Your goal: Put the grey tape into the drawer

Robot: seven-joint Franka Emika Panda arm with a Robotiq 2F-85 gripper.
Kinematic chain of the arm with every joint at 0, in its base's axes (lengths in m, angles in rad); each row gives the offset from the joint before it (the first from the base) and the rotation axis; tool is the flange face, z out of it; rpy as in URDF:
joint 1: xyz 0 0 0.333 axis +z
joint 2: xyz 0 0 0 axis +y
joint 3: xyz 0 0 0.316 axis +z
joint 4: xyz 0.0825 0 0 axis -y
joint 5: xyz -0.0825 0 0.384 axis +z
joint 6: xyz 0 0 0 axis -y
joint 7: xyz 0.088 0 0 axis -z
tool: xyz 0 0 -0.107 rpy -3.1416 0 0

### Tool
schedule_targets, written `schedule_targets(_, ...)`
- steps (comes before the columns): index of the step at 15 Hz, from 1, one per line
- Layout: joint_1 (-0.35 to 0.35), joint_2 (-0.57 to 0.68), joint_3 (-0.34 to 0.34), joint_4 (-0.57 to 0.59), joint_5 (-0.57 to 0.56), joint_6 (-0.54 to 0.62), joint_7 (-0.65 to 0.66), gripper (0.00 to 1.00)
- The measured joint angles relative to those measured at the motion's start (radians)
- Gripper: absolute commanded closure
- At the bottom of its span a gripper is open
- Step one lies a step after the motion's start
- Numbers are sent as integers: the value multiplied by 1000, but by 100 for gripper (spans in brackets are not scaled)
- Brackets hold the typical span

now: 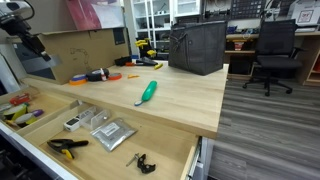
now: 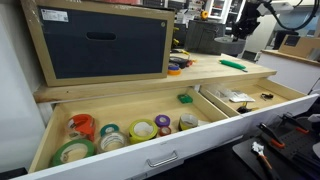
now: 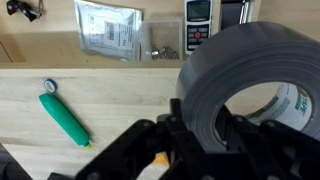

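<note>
In the wrist view my gripper is shut on the grey tape, a wide dull grey roll that fills the right of the frame, its rim between the black fingers. In an exterior view the gripper hangs high at the far left, above the wooden table top and the narrow drawer, which is pulled open and holds yellow and red tape rolls. It also shows small at the back in an exterior view. The tape is too small to make out in that exterior view.
A green-handled tool lies on the table top and shows in the wrist view. The wider open drawer holds a silver packet and a black-yellow clamp. A front drawer holds several tape rolls.
</note>
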Motion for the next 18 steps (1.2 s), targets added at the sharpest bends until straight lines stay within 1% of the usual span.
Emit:
schedule_targets(5,3,-22,32,-5,73,0,-78,89)
schedule_targets(9,37,-43,62,-19,184,-4,-137,89)
schedule_targets(12,48,-57,64,-15,253,-28,-150,89)
schedule_targets(18,13,-60,54,13,266,-29,-150,89)
